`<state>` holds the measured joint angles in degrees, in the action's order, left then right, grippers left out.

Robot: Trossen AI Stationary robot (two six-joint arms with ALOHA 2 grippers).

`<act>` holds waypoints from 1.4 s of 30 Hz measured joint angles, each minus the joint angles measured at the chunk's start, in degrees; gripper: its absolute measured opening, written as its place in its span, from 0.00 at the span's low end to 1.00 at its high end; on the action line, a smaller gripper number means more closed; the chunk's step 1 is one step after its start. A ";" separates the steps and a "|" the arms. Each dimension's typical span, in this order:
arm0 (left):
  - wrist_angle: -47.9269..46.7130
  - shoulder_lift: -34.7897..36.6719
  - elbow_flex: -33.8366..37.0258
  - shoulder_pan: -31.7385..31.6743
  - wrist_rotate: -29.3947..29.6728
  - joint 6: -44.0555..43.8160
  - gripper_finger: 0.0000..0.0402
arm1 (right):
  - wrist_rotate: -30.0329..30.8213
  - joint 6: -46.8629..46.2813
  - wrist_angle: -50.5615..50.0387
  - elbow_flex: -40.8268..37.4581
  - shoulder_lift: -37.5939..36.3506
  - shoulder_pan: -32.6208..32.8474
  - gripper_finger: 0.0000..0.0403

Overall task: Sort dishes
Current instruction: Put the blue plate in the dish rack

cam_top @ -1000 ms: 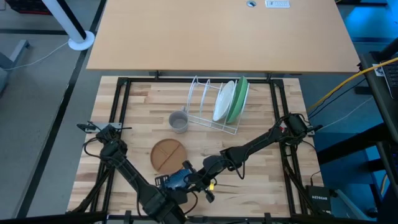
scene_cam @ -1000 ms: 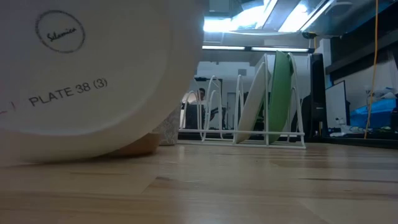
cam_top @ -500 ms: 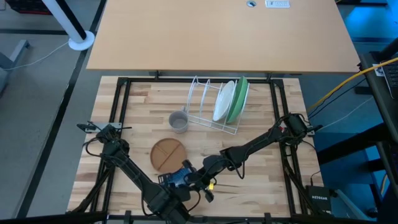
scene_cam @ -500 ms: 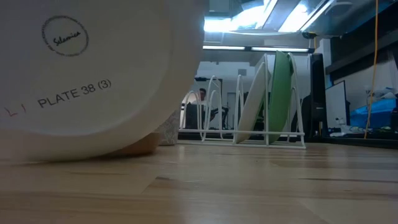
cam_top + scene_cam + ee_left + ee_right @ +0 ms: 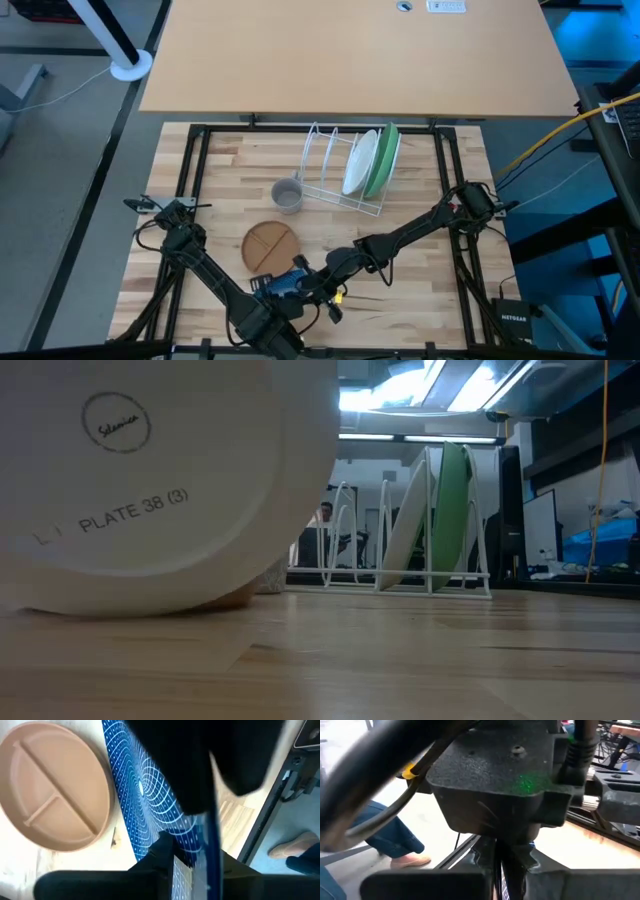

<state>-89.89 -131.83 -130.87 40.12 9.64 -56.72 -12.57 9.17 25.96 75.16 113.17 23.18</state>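
Blue with a fine white dotted swirl, the dark blue plate (image 5: 283, 284) stands on edge near the table's (image 5: 420, 300) near edge, just right of the brown-orange plate (image 5: 270, 247), which lies flat and shows three compartments. Both grippers meet at it: the left gripper (image 5: 268, 292) has its fingers closed on the plate's rim, as its wrist view shows, and the right gripper (image 5: 322, 292) sits hard against the plate's other side, its fingers apparently pinched on the same rim. Over the last second the plate's pale underside has slid a little rightward and downward in the low view, and the left arm has shifted slightly, so a hand-over between the arms looks under way, not yet finished. That underside reads "PLATE 38 (3)", with a round stamp of cursive script above it too small to read surely. Farther off, the white plate (image 5: 359, 161) and green plate (image 5: 384, 160) already stand in the wire rack (image 5: 325, 160), beside the grey cup (image 5: 288, 195).
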 joint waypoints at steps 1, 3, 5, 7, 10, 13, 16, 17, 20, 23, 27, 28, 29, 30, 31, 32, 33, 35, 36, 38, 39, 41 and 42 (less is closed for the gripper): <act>-0.13 0.00 -0.04 -0.02 -0.10 -0.30 0.09 | 0.19 -0.04 -0.05 0.00 -0.02 0.00 0.06; -0.32 -0.02 -0.04 0.02 -0.12 -0.75 0.09 | 0.91 -1.49 -0.05 0.00 -0.02 0.02 0.07; -0.32 0.14 -0.03 0.10 -0.32 -0.12 0.09 | 0.94 -2.99 -0.11 0.00 -0.02 0.02 0.08; -0.28 0.28 0.00 0.18 -0.53 -0.11 0.09 | 0.66 -3.15 -0.17 0.00 -0.02 0.00 0.10; -0.24 0.48 0.05 0.18 -0.79 -0.24 0.09 | 0.56 -3.32 -0.08 0.07 -0.04 0.02 0.14; -0.18 0.48 -0.31 0.18 -1.06 -0.33 0.09 | 0.56 -4.04 -0.51 0.07 -0.05 0.02 0.20; -0.06 0.52 -0.37 0.22 -1.19 -0.36 0.09 | 1.16 -6.11 -0.55 0.07 -0.05 0.02 0.29; -0.06 0.52 -0.37 0.22 -1.21 -0.36 0.09 | 1.40 -6.21 -0.54 0.07 -0.05 0.02 0.32; -0.08 0.52 -0.37 0.22 -1.26 -0.79 0.09 | 1.46 -6.25 -0.50 0.07 -0.07 0.04 0.41; -0.06 0.74 -0.48 0.30 -1.31 -2.21 0.09 | 1.55 -6.25 -1.84 0.07 -0.71 0.04 0.46; 0.49 1.25 -2.06 0.56 -2.40 -4.25 0.08 | 2.85 -5.50 -7.76 0.07 -2.76 -0.28 0.49; 0.40 1.37 -2.71 0.65 -2.35 -4.64 0.07 | 3.95 -4.75 -9.68 0.07 -3.42 -0.31 0.49; 0.29 1.57 -3.35 0.89 -2.16 -5.28 0.06 | 4.81 -3.98 -11.24 0.07 -4.18 -0.35 0.49; 0.22 1.83 -3.73 0.99 -2.00 -5.39 0.06 | 6.10 -3.03 -12.82 0.07 -4.87 -0.32 0.49; 0.70 1.91 -4.04 1.03 -2.26 -5.80 0.06 | 7.35 -2.27 -14.60 0.11 -5.63 -0.21 0.49; 0.93 2.07 -4.12 1.04 -2.17 -6.09 0.06 | 8.26 -1.33 -15.78 0.11 -6.19 -0.11 0.49; 0.92 2.17 -4.07 1.12 -2.10 -6.62 0.06 | 8.95 -0.70 -16.60 0.11 -6.70 -0.11 0.49; 0.64 2.21 -4.06 1.26 -2.09 -7.76 0.06 | 9.76 1.03 -18.38 0.05 -7.84 -0.14 0.49; 0.55 2.23 -4.06 1.41 -2.11 -8.08 0.06 | 10.06 1.83 -18.84 0.04 -8.39 -0.16 0.49; 0.79 2.25 -4.06 1.80 -2.18 -8.47 0.06 | 10.34 3.20 -19.50 0.04 -9.57 -0.22 0.49; 0.87 2.27 -4.06 1.89 -2.33 -8.56 0.06 | 10.74 3.63 -19.86 0.04 -10.19 -0.22 0.49; 1.21 2.40 -4.06 2.06 -2.72 -8.85 0.06 | 13.20 4.79 -20.63 0.04 -11.56 -0.36 0.49; 1.44 2.54 -4.06 2.17 -2.76 -9.03 0.06 | 14.63 4.97 -21.46 0.04 -12.40 -0.43 0.49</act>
<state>-88.46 -129.29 -134.93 42.29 6.88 -65.75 2.06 14.15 4.50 75.20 100.77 22.75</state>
